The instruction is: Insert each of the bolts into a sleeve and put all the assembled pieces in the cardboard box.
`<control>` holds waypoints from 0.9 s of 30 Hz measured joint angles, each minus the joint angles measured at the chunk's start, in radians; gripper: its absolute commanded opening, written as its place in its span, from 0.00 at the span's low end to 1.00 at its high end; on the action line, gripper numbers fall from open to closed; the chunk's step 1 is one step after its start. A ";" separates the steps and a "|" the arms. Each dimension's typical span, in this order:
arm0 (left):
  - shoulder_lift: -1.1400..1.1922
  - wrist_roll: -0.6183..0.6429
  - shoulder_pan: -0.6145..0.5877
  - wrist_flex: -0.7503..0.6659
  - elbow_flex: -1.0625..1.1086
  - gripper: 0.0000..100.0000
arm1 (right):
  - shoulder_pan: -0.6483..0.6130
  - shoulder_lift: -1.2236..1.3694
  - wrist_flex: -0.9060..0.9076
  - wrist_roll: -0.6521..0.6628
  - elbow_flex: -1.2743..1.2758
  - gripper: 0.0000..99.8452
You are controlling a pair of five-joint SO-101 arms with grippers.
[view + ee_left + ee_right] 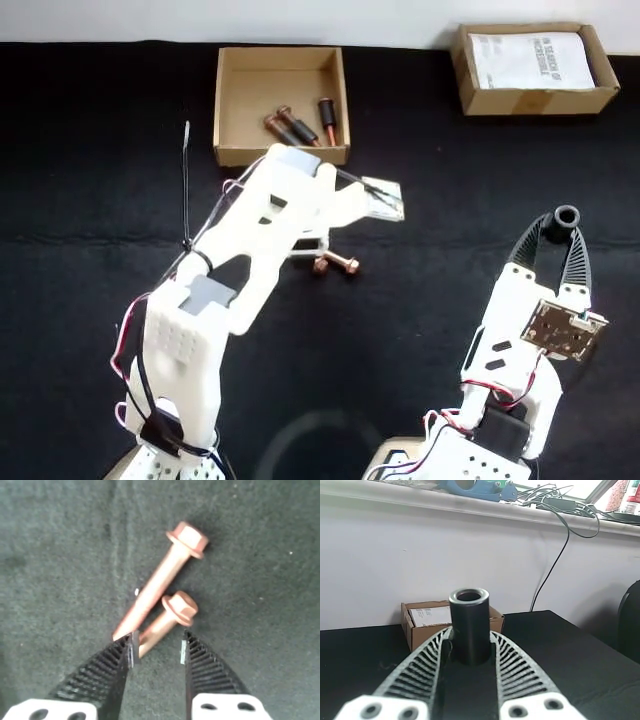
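- The left arm stretched from its base at the near edge of the table up toward the middle, its wrist bent down over two loose bolts [337, 265] on the black cloth.
- The left gripper [157, 647] hung low over them with its fingers spread. The plain end of the shorter bolt [170, 617] lay in the gap, right against one fingertip [131, 647]. Nothing was pinched.
- The longer bolt [160, 580] lay alongside the shorter one, touching it, both flanged heads pointing away from the gripper.
- The right arm stood well apart on the other side of the table, its forearm angled up and away from its base.
- The right gripper [470, 635] was pinching a dark sleeve [469, 625] between its ribbed fingers. The sleeve was upright, its open end uppermost and clear of the fingertips.
- From above, that sleeve [566, 216] showed as a dark ring at the tip of the right gripper [560, 235].
- The cardboard box [228, 100] sat at the far edge of the cloth, just beyond the left arm's wrist, with three assembled pieces [300, 125] lying on its floor.
- A second box [530, 100] with a printed sheet in it stood at the far corner, beyond the right gripper.
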 measured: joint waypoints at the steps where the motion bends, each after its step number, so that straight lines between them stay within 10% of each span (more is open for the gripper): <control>1: 0.008 0.000 0.002 0.000 -0.006 0.15 | 0.008 0.000 0.000 0.000 0.000 0.01; 19: 0.138 -0.074 0.032 0.129 -0.110 0.03 | 0.038 0.000 -0.006 0.000 0.017 0.01; 27: 0.141 0.183 0.069 0.132 -0.133 0.01 | 0.038 0.000 -0.006 0.006 0.017 0.01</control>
